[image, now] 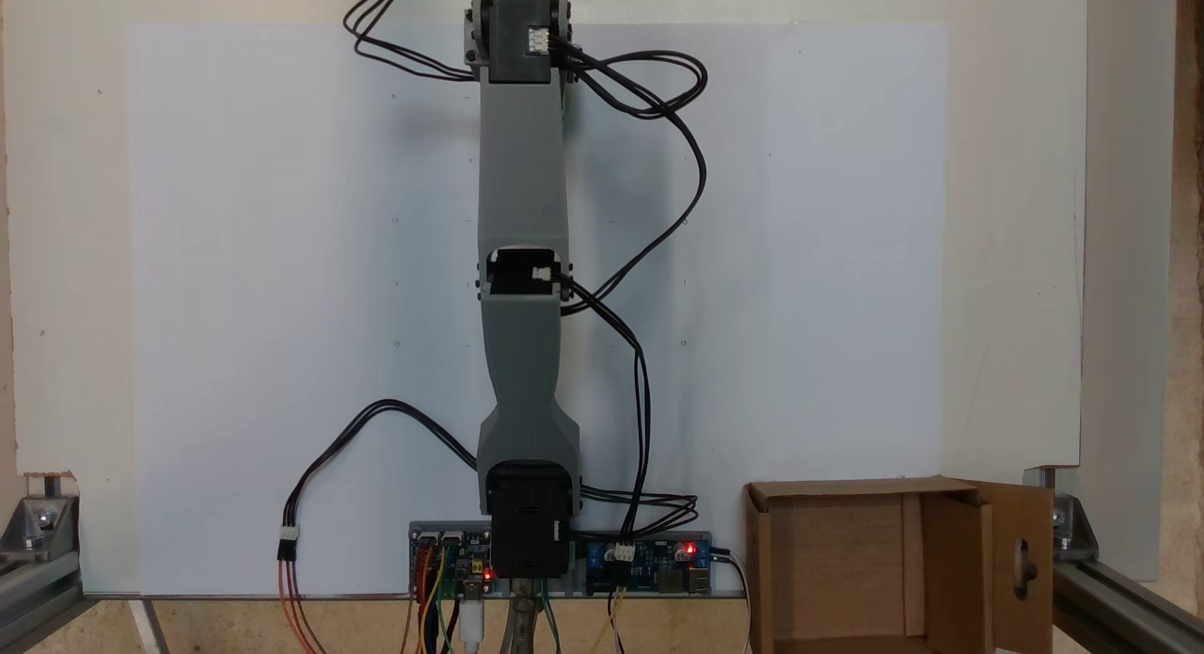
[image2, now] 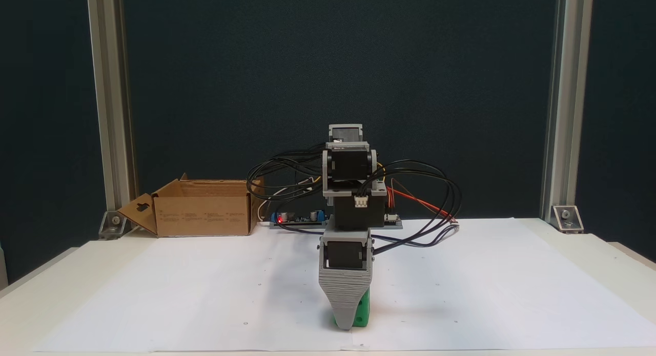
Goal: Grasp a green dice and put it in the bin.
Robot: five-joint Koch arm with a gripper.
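In a fixed view from the front, my gripper (image2: 347, 320) points straight down at the near edge of the white paper. Its broad grey ribbed jaw faces the camera, and the other jaw lies behind it, so the gap between them is hidden. The green dice (image2: 363, 309) peeks out on the right of that jaw, low on the paper and right against it. The bin (image2: 202, 210), a brown cardboard box, stands at the back left there. In a fixed view from above, the bin (image: 955, 560) is at the bottom right and the arm (image: 522, 193) stretches straight up the picture.
Black cables (image2: 425, 202) loop out from the arm on both sides. A controller board (image: 649, 565) with red lights sits by the arm's base, next to the bin. Aluminium frame posts (image2: 558, 105) stand at the back corners. White paper (image: 235, 306) covers the table.
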